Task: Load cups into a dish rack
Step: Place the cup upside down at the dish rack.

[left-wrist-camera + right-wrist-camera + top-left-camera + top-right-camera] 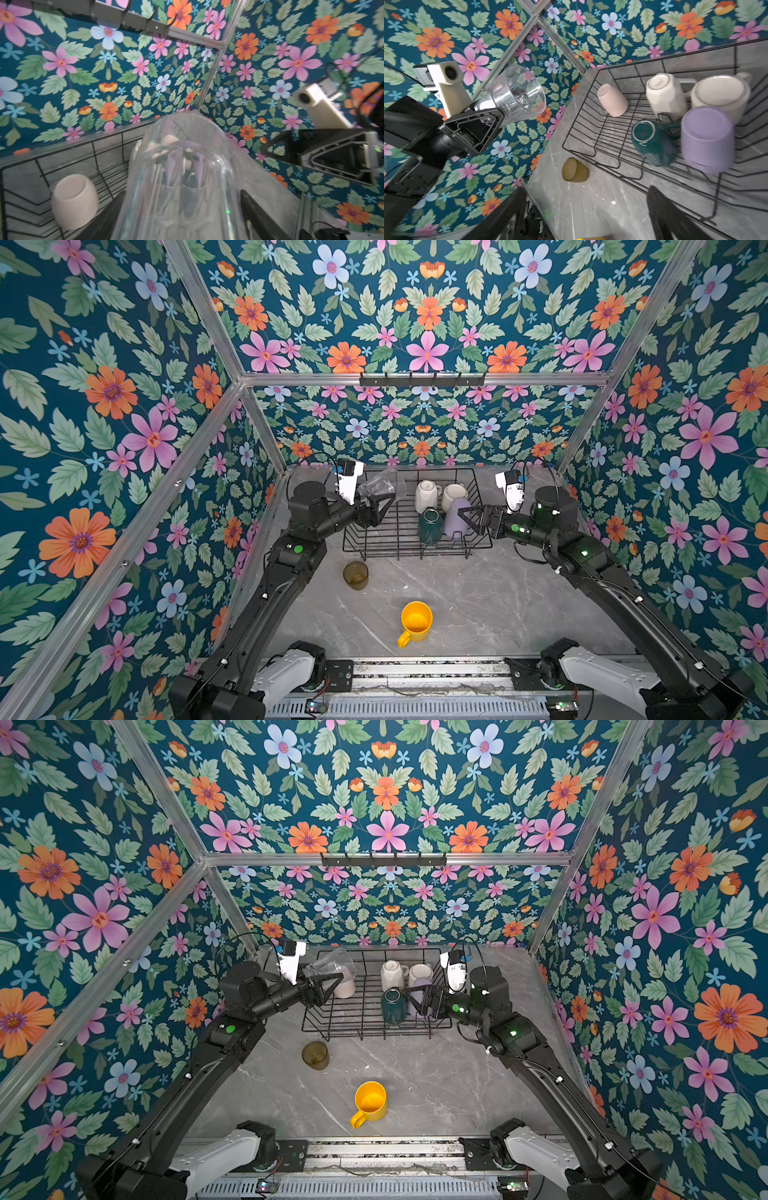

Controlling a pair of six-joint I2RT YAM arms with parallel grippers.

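Note:
My left gripper (384, 504) is shut on a clear glass (380, 485), held tilted above the left end of the black wire dish rack (415, 556). In the left wrist view the glass (182, 176) fills the gap between both fingers. Inside the rack, upside down, are two white mugs (427, 495) (453, 494), a dark green mug (431, 526), a lilac tumbler (457, 516) and a pale pink mug (612, 99). My right gripper (467, 521) stands open just beside the lilac tumbler (708, 139), holding nothing. An olive-brown tumbler (355, 574) and a yellow mug (415, 622) stand on the table in front of the rack.
The grey marble tabletop (498, 605) is boxed in by flowered walls with aluminium frame posts. A black hook rail (422, 379) hangs on the back wall above the rack. The arm bases sit along the front rail (428, 672).

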